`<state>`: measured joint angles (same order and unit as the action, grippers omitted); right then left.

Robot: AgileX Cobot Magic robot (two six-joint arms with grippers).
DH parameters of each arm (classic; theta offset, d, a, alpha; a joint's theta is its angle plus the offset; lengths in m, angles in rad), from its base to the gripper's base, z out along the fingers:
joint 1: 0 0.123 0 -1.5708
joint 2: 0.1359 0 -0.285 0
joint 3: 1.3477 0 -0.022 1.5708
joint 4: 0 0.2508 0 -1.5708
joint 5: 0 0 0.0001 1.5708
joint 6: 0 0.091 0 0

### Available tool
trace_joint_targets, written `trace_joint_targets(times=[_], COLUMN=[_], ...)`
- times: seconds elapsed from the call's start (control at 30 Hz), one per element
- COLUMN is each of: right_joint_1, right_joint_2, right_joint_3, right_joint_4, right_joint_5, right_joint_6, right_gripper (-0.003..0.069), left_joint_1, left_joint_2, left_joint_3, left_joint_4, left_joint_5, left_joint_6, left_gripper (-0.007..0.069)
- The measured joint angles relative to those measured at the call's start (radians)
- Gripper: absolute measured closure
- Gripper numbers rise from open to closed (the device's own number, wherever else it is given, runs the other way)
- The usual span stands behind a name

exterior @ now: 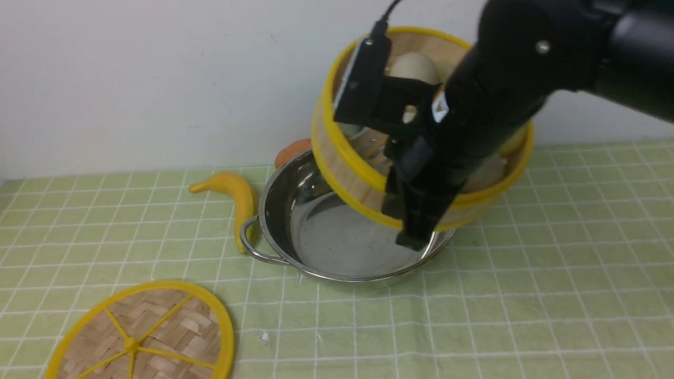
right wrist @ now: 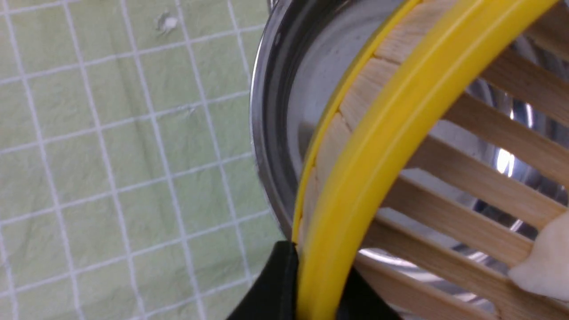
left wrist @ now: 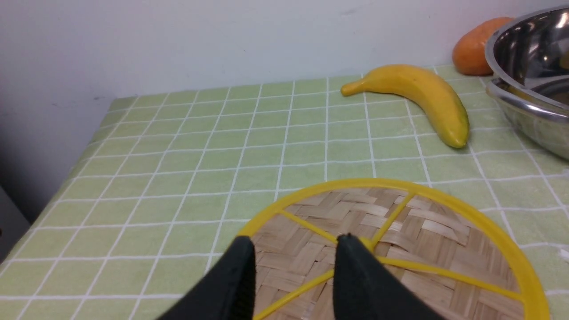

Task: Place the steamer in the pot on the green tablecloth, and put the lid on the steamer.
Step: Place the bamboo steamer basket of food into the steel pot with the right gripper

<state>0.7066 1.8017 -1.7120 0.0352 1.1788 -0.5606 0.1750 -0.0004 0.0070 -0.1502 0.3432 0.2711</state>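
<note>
Pale wall point(exterior: 131, 79) backs a green tablecloth point(exterior: 553, 295) that fills the lower half of the front view. At centre right of that frame the right gripper point(exterior: 416, 231) is clamped on the near wall of the steamer point(exterior: 353, 179), one finger inside the yellow rim and one outside. That is why the basket hangs tilted, its open top tipped toward the camera with a white bun point(exterior: 416, 66) showing. It hovers over the right half of the pot point(exterior: 337, 237), not yet seated. A one-sided pinch likely lets it swing, so it wants levelling before lowering. Outside that frame the left gripper point(left wrist: 293, 275) points nearly level with jaws parted and empty, seemingly staged for the second step. A banana point(exterior: 239, 197) and an orange fruit point(exterior: 292, 150) lie beside the pot.
</note>
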Motion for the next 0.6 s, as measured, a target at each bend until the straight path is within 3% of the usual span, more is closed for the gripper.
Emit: trace_joint_targets(times=[0.23,0.6], right_joint_1=[0.01,0.011], right_joint_2=[0.23,0.443], right_joint_3=[-0.182,-0.226], right_joint_4=[-0.009,-0.105], right_joint_5=[0.019,0.038], right_joint_6=[-0.113,-0.145], right_gripper=[0.0603,0.0603], left_joint_1=[0.0,0.0], left_joint_2=[0.0,0.0], left_joint_3=[0.0,0.0], left_joint_4=[0.0,0.0], left_joint_5=[0.0,0.0], left_joint_6=[0.0,0.0], left_gripper=[0.0382,0.0382])
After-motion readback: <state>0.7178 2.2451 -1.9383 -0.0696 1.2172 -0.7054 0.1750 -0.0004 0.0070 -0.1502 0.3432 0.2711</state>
